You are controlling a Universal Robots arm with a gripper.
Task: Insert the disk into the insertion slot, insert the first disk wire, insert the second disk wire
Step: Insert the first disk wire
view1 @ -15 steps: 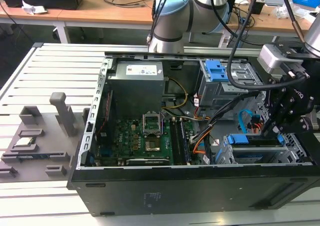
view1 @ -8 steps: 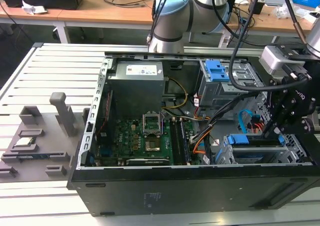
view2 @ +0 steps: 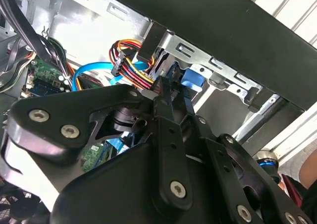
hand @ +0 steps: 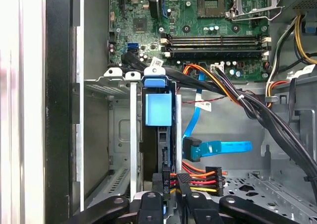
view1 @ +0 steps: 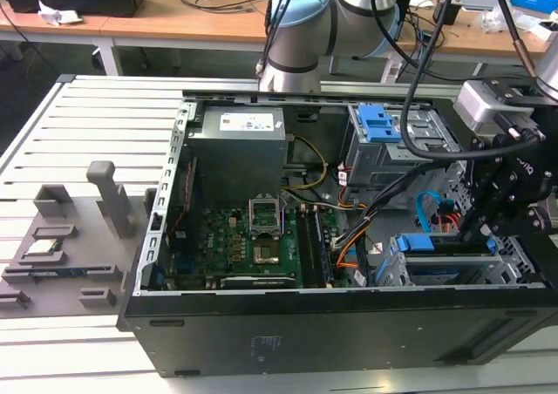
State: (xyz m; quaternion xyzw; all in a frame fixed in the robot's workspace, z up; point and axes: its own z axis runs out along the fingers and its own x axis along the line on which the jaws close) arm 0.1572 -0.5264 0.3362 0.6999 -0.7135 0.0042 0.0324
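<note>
Slatted table (view1: 87, 106) carries an open case (view1: 261, 342); disk (hand: 158, 110) sits in slot (hand: 119, 75). Judged step: disk insertion, gripper (hand: 171, 194) at the disk's end. Seating requires disk square to slot.

1 disk (hand: 157, 110), 1 slot (view1: 521, 265) (1 taller cage (view1: 418, 141))

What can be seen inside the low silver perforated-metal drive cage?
The bright blue plastic carrier of the disk sits inside the cage; its silver faces and label are covered by the cage walls.

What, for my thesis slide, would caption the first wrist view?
Tool at the disk in the insertion slot, blue cable loose alongside.
</note>
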